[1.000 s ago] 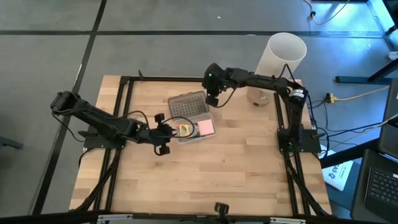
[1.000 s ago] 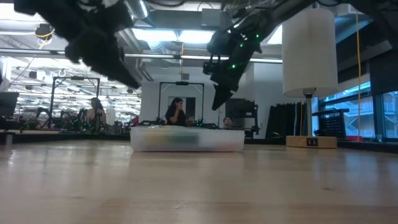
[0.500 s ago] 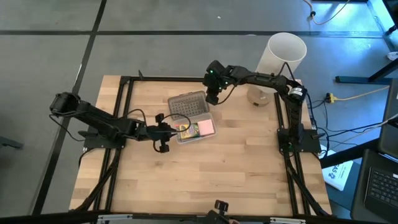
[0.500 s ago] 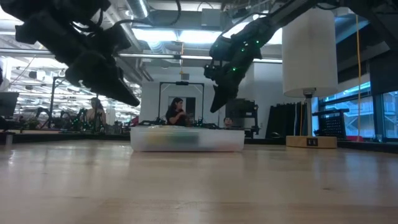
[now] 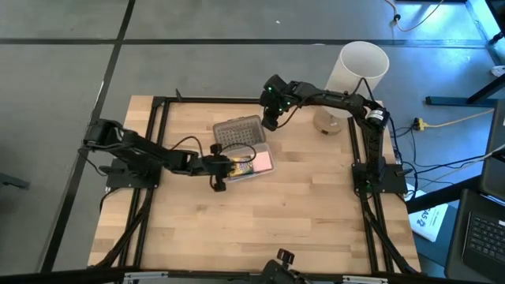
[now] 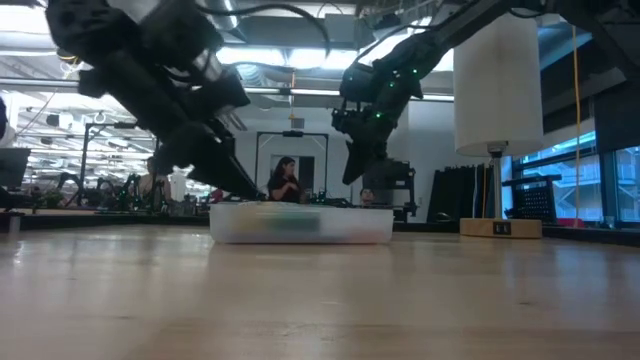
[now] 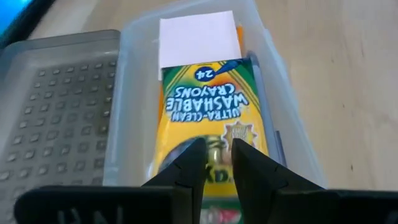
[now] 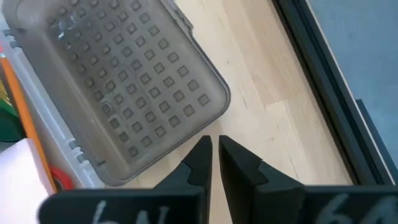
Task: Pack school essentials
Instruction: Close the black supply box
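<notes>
**Both pincers drawn in at the case, crayons already inside**

High view: left gripper (image 5: 218, 166) at the near-left end of the clear case (image 5: 267, 150), over the green-and-yellow crayon box (image 5: 237, 165) lying inside. Pink square pad (image 5: 263, 162) in the same case, just beside the box. Grey dotted lid (image 5: 238, 132) flat on the table (image 5: 237, 229), touching the case's far side. Right gripper (image 5: 271, 121) just off the lid's far right corner. Tall white cylinder (image 5: 359, 69) at the far right corner, well apart. No print legible from up here.

Low view: case (image 6: 300, 223) seen side-on as a pale blur, contents not to be made out. Left gripper (image 6: 243, 188) slanting down to its left end, right gripper (image 6: 352, 172) hanging above its right part. Cylinder (image 6: 497, 80) on the right. A person (image 6: 283, 182) far off in the room behind.

Left wrist view: "ULTRA-CLEAN WASHABLE CRAYONS" and "24" readable on the crayon box (image 7: 211, 99), lower print hidden behind the fingers. Pad (image 7: 198, 38) beyond it, washed out pale. Left gripper (image 7: 216, 152) nearly clenched, only a slit left, grasping nothing. Lid (image 7: 56, 118) alongside.

Right wrist view: right gripper (image 8: 214, 149) clenched on nothing, above bare wood beside the lid (image 8: 124, 81). One orange pencil (image 8: 15, 87) at the case's edge, cut off by the frame
</notes>
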Robot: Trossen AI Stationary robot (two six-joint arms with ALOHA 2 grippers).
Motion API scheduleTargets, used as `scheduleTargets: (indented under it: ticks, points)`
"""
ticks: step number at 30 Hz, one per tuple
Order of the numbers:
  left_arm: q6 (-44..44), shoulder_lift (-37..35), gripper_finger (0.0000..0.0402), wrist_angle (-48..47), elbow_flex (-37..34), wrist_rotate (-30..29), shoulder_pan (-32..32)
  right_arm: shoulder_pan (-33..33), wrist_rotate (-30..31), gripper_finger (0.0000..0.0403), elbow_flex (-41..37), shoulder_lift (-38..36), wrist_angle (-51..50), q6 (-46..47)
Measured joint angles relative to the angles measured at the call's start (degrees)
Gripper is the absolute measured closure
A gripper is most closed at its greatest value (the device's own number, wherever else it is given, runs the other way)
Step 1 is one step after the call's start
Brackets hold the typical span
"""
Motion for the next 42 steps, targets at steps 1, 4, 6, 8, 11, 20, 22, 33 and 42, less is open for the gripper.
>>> scheduleTargets:
  ticks: [1,4,6,8,11,20,22,33,42]
  points:
    - [0.1,0.7,0.0331,-0.1,0.5,0.7,0.3,-0.2,-0.1,0.0369,0.0,0.1,0.0,0.0]
    - [0.0,2.7,0.0331,-1.5,1.8,1.6,0.5,-1.2,0.0,0.0369,0.0,1.4,0.5,-0.1]
    - [0.0,3.5,0.0331,-2.2,2.4,1.6,0.5,-2.1,0.1,0.0369,0.0,2.6,0.7,-0.2]
    - [0.1,3.7,0.0331,-2.9,2.7,1.5,0.5,-2.9,0.4,0.0369,0.1,3.9,1.2,-0.5]
    - [0.0,3.6,0.0331,-3.5,2.7,1.4,0.5,-4.1,0.1,0.0369,0.1,6.3,1.4,-1.1]
    - [-0.1,3.5,0.0331,-4.8,2.7,1.4,1.2,-4.9,-3.9,0.0369,0.1,12.0,4.8,-3.1]
    - [-0.1,3.5,0.0331,-4.9,2.7,1.4,1.4,-4.8,-3.8,0.0369,0.1,12.4,4.7,-3.0]
    - [-0.1,3.5,0.0331,-5.1,2.7,2.4,1.9,-4.0,-4.6,0.037,1.1,12.5,2.9,-2.7]
    - [-0.3,3.5,0.0331,-6.9,2.8,5.2,1.7,0.3,-6.6,0.037,1.3,12.4,0.6,-4.6]
